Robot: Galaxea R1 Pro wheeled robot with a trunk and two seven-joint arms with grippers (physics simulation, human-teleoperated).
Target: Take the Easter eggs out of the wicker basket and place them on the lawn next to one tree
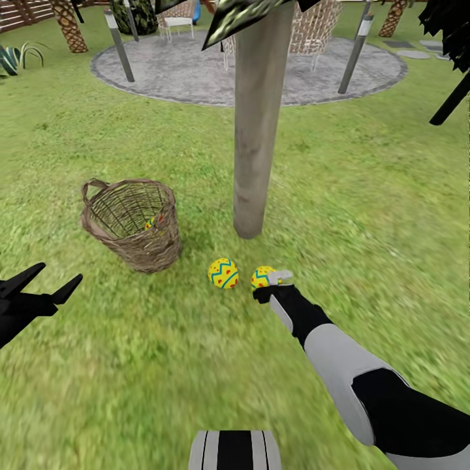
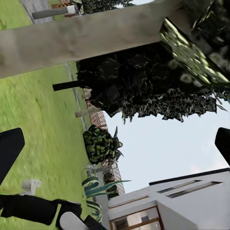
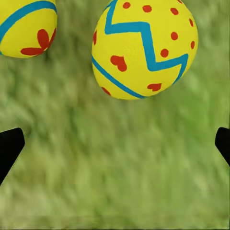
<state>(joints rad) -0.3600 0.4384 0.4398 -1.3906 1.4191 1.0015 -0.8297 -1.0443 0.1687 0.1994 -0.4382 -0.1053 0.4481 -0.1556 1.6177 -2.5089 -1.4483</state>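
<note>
The pale tree trunk (image 1: 258, 130) rises from the lawn (image 1: 365, 215) in the middle of the head view. Two yellow painted eggs (image 1: 223, 273) (image 1: 262, 277) lie on the grass just in front of its base. My right gripper (image 1: 269, 288) sits right behind the second egg; in the right wrist view it is open (image 3: 115, 146), and both eggs (image 3: 143, 48) (image 3: 26, 26) lie free beyond its fingertips (image 3: 9, 148). Left of the trunk stands the wicker basket (image 1: 134, 222), with a third egg (image 1: 155, 224) glimpsed through its weave. My left gripper (image 1: 49, 281) hangs open and empty.
A grey paved circle (image 1: 196, 65) with lamp posts (image 1: 119, 46) (image 1: 356, 52) and wicker chairs lies beyond the tree. A thin dark trunk (image 1: 450, 98) leans in at the far right. The left wrist view has the trunk (image 2: 81, 40), dark foliage (image 2: 143, 91) and a white house (image 2: 182, 201).
</note>
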